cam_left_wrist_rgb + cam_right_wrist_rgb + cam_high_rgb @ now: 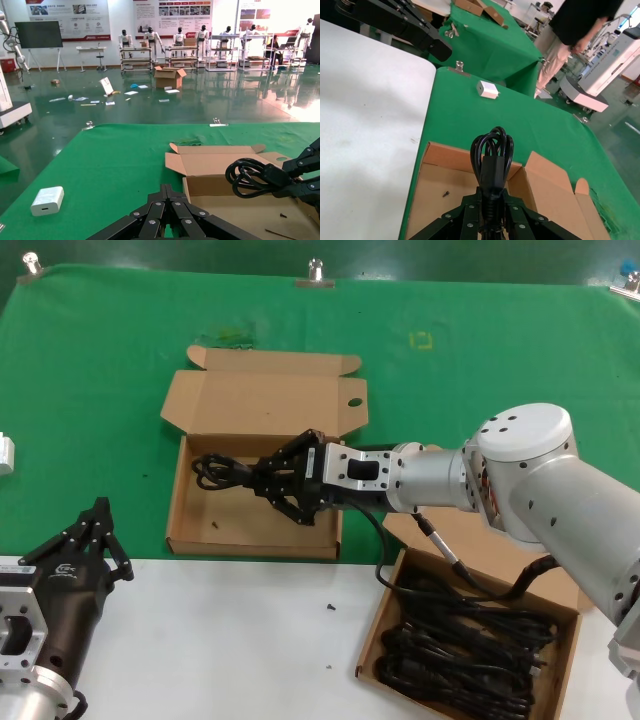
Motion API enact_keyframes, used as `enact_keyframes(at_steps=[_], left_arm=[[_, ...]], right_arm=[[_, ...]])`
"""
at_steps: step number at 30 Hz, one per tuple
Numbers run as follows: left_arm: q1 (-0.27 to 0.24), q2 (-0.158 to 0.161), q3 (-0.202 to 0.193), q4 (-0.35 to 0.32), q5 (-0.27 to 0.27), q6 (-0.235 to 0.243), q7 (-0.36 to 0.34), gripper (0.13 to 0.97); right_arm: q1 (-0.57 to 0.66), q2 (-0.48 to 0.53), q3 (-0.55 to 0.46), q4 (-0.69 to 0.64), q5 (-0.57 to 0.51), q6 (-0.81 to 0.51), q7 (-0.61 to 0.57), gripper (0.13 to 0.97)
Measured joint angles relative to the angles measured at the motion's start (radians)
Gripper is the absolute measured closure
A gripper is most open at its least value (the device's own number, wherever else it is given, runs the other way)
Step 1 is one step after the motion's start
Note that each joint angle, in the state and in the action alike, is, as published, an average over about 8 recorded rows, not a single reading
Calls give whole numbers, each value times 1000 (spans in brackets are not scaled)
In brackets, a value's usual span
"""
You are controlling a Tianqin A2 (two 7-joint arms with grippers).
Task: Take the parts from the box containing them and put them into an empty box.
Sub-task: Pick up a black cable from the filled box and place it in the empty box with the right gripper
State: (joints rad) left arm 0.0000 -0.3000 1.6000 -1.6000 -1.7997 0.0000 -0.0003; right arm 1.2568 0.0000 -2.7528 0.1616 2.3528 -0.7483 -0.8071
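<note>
1. Right tool (283, 483) reaches across from 3 o'clock over the empty box (200, 530), fingers clamped on a cable (222, 472).
2. Held cable: loop end sticks out toward 9 o'clock past the fingertips, over the box's upper half; can't tell if it touches the floor.
3. Right wrist view: cable (492, 157) loops up from between the fingers (470, 220); grip point in plain sight.
4. Left wrist view: same cable (250, 175) and right tool (300, 175), cut off at the frame edge.
5. Empty box sits at centre on the green cloth (100, 390), lid (265, 400) open toward 12 o'clock; small dark specks on the floor.
6. Full box (375, 625) at 5 o'clock on the white tabletop (220, 640); more cables (470, 650) piled inside, count unclear, far side hidden under the right arm.
7. Left tool (95, 535) parked at 8 o'clock, fingers drawn together on nothing.
8. White block (5, 453) at 9 o'clock, cut off.
</note>
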Motion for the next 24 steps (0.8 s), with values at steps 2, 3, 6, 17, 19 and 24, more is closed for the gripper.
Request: enact_keyframes(at_steps=[2,3,6,17,19,24], left_arm=[[0,0,0,0,0,0,0,958],[0,0,0,0,0,0,0,958],[0,0,0,0,0,0,0,958],[0,0,0,0,0,0,0,958],[0,0,0,0,0,0,0,958],[0,0,0,0,0,0,0,958]], right_arm=[[-1,0,0,1,3,3,-4,894],[-1,0,0,1,5,4,-6,894],[-1,0,0,2,7,6,-10,894],[-2,0,0,2,8,6,-11,894],[-2,0,0,2,8,6,-11,894],[-2,0,0,2,8,6,-11,894]])
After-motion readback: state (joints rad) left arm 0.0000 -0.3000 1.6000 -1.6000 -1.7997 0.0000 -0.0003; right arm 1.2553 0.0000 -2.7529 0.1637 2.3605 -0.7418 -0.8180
